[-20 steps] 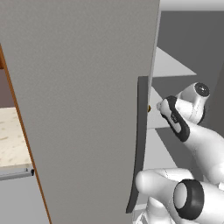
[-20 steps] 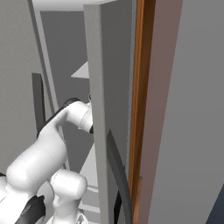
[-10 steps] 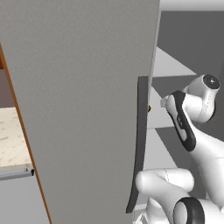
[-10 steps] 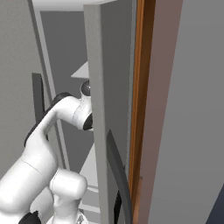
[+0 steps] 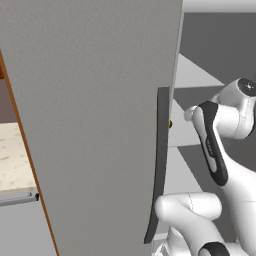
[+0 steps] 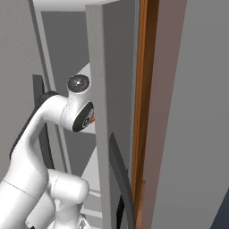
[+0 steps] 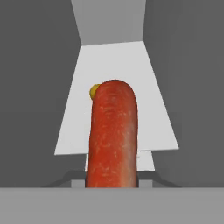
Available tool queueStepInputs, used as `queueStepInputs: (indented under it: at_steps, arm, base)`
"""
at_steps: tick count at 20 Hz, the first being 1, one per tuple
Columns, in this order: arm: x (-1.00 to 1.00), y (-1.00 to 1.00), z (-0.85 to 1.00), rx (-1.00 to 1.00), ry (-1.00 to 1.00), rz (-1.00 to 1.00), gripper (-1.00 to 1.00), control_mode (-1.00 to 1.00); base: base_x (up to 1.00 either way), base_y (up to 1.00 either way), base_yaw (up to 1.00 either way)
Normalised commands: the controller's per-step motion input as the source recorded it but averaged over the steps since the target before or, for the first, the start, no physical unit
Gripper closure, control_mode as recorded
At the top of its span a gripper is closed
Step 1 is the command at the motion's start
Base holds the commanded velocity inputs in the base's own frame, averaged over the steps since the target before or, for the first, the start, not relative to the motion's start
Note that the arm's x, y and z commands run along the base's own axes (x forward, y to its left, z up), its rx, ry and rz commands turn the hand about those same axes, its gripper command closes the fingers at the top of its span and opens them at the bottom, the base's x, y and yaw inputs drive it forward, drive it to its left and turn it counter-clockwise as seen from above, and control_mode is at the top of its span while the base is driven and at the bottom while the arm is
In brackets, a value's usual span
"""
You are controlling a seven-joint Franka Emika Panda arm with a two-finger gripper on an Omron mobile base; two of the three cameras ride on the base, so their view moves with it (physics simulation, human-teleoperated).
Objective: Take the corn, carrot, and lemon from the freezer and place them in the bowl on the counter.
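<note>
The carrot (image 7: 112, 135), orange-red, stands large and close in the middle of the hand view, and my gripper is shut on its lower end. Behind its tip the small yellow lemon (image 7: 93, 91) lies on a white shelf (image 7: 148, 109) inside the freezer. In the right base view a sliver of the carrot (image 6: 92, 119) peeks out beside my gripper (image 6: 89, 121), which is inside the freezer behind the door's edge. The grey freezer door (image 5: 90, 125) stands open, with its dark handle (image 5: 161, 165) next to my arm. The corn and the bowl are out of view.
A strip of the beige counter (image 5: 12, 160) lies left of the open door. An orange-brown wooden cabinet side (image 6: 143, 112) and a grey wall close in on the right. The freezer opening is narrow, and my arm fills much of it.
My wrist has risen and drawn back from the shelf with the carrot in its grip. The door has not moved.
</note>
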Motion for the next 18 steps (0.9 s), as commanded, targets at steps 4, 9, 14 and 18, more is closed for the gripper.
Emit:
queueStepInputs:
  at_steps: [4,9,14,18]
  arm:
    - [-0.68,0.17,0.22,-0.01,0.01,-0.01,1.0,-1.0]
    - [-0.63,0.18,0.28,0.0,0.02,-0.01,1.0,-1.0]
    - [-0.55,0.2,0.31,-0.01,0.02,-0.01,1.0,-1.0]
    - [-0.24,0.26,0.37,-0.02,0.03,-0.02,1.0,-1.0]
  base:
    - [0.0,0.0,0.0]
    - [0.0,0.0,0.0]
    - [0.0,0.0,0.0]
    - [0.0,0.0,0.0]
